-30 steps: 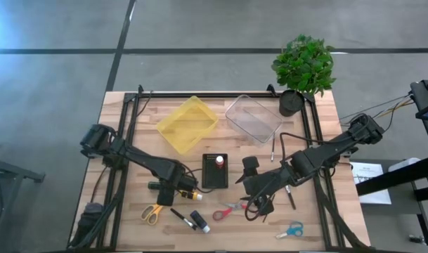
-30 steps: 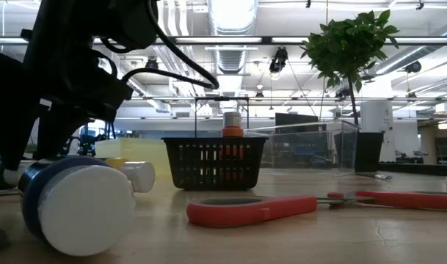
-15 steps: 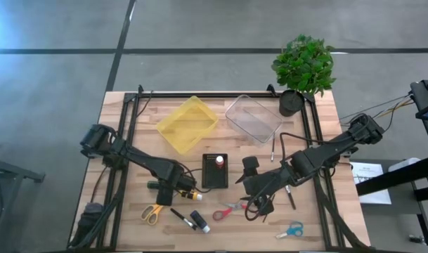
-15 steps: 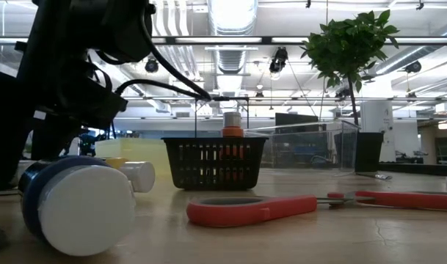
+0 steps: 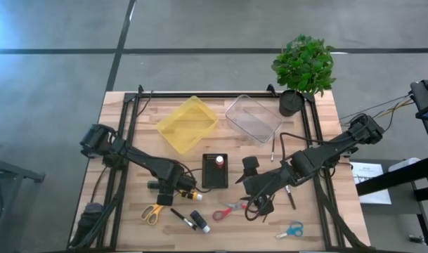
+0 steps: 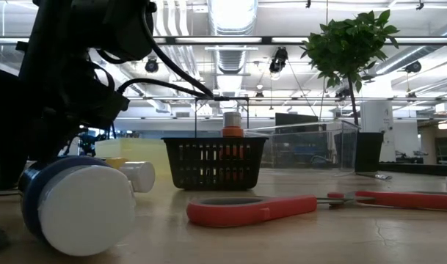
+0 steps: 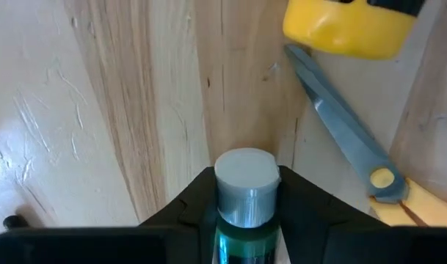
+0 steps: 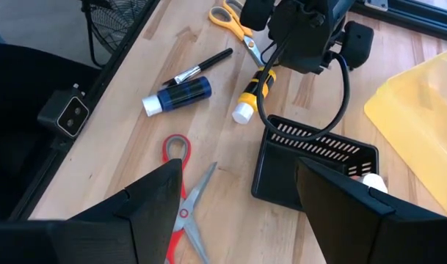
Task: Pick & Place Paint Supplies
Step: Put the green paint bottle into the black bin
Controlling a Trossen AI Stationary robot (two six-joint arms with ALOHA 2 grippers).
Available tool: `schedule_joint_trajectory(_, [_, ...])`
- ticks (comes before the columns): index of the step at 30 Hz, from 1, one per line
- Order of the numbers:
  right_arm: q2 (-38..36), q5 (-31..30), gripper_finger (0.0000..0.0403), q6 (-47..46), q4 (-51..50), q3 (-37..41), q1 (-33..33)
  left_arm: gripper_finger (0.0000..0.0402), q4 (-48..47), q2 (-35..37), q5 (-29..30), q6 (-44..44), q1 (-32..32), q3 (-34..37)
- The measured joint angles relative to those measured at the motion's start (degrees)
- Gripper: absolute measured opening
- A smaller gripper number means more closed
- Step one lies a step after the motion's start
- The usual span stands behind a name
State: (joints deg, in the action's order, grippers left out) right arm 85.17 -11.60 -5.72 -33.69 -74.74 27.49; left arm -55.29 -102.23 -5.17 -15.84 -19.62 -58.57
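My left gripper [image 5: 173, 188] points down at the table's near left, shut on a green paint bottle [image 7: 244, 220] with a white cap. Its green body [image 5: 155, 185] sticks out toward the table's left. A yellow bottle [image 5: 189, 190] lies just beside the gripper, and yellow-handled scissors [image 5: 152, 213] lie nearer the front. My right gripper [image 8: 238, 213] hangs open above the red scissors [image 5: 231, 209], touching nothing. A blue bottle [image 8: 175, 95] and a dark brush [image 8: 205, 64] lie near the front edge. My left gripper pinches the green bottle just below its white cap [image 7: 244, 176], one finger [image 7: 197, 194] on each side. The fingers come from above, pointing down, and lie across the bottle. The bottle lies on its side on the table, its body mostly hidden under the gripper.
A black basket [image 5: 215, 171] in the middle holds a red bottle [image 5: 219, 161] with a white cap. A yellow bin [image 5: 187, 124], a clear bin [image 5: 254, 118] and a potted plant [image 5: 305, 67] stand at the back. Blue scissors [image 5: 291, 230] and thin brushes [image 5: 291, 197] lie at the right.
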Motion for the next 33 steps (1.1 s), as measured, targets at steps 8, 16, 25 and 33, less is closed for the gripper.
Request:
schedule_joint_trajectory(8, [0.0,0.0,0.0263,0.1,-0.4,0.0,0.0,0.0114,7.8,6.0,10.7,-4.8,-0.2,0.0])
schedule_joint_trajectory(16, [0.0,0.0,0.0263,-1.7,-2.9,0.0,0.0,0.0114,24.5,23.0,28.5,-9.2,-2.5,10.3])
schedule_joint_trajectory(25, [0.0,-0.4,0.0263,-1.4,-2.6,0.0,0.5,0.0114,67.1,35.1,46.6,-10.5,-10.3,36.3])
schedule_joint_trajectory(33, [-0.2,-0.6,0.0263,-1.2,-1.6,0.0,0.5,0.0114,80.4,33.4,61.9,-8.0,-17.0,42.7])
